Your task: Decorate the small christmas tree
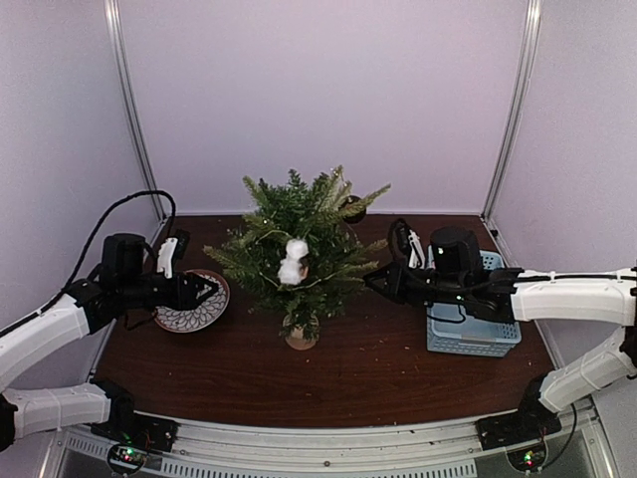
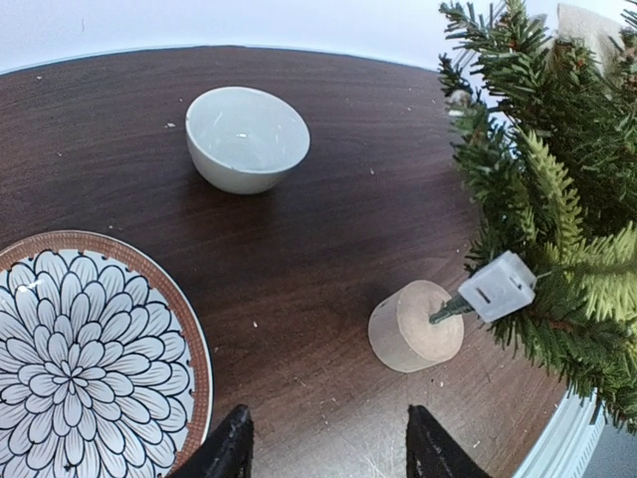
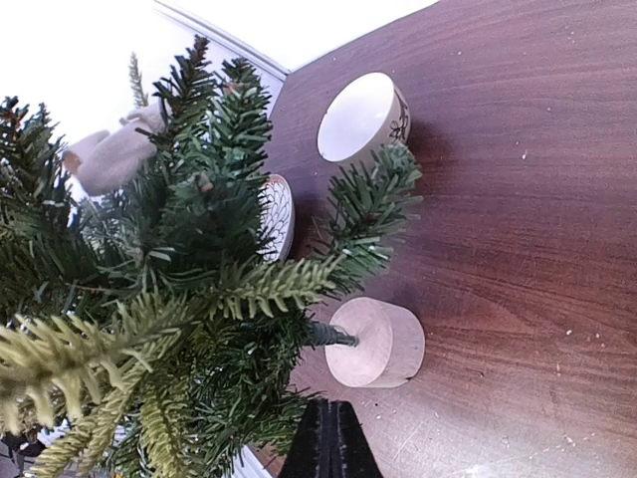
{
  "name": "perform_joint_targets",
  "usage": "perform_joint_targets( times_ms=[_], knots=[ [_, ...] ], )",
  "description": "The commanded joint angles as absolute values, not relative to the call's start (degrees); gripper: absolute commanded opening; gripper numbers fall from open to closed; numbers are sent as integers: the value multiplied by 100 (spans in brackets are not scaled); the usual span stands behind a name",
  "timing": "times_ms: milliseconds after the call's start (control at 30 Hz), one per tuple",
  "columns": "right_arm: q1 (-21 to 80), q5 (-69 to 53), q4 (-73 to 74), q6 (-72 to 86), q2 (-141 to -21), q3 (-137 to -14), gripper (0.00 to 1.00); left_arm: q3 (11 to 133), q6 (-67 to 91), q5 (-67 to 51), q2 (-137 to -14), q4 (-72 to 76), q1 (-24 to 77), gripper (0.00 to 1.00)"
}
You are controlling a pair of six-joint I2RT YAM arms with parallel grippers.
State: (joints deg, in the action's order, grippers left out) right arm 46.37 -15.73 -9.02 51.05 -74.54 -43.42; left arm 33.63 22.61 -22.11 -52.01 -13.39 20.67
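Note:
The small christmas tree (image 1: 299, 244) stands mid-table on a round pale wooden stump (image 1: 301, 339). A white fluffy ornament (image 1: 294, 261) hangs on its front. My left gripper (image 1: 204, 291) hovers open over the patterned plate's right edge, left of the tree, with nothing between its fingers (image 2: 227, 453). The left wrist view shows the stump (image 2: 416, 326) and a small white box (image 2: 498, 286) among the low branches. My right gripper (image 1: 373, 279) is at the tree's right side, shut. Its closed tips (image 3: 330, 443) point at the stump (image 3: 376, 342) under the branches (image 3: 199, 259).
A flower-patterned plate (image 1: 191, 302) lies left of the tree. A pale bowl (image 2: 247, 137) sits behind it. A light blue basket (image 1: 473, 329) stands under the right arm. Purple walls enclose the table on three sides.

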Motion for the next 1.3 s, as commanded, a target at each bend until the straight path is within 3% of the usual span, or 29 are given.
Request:
perform_joint_targets(
  times_ms=[0, 667, 1267],
  knots=[
    [4387, -1896, -756, 4818, -7660, -4645, 0, 3266, 2216, -2305, -5100, -1037, 2030, 52],
    [3426, -3469, -523, 3977, -8735, -5673, 0, 3085, 1701, -3100, -4835, -751, 2030, 53],
    [3174, -4517, -468, 3598, -10258, -7257, 0, 3059, 1330, -3355, -4801, -832, 2030, 53]
  ],
)
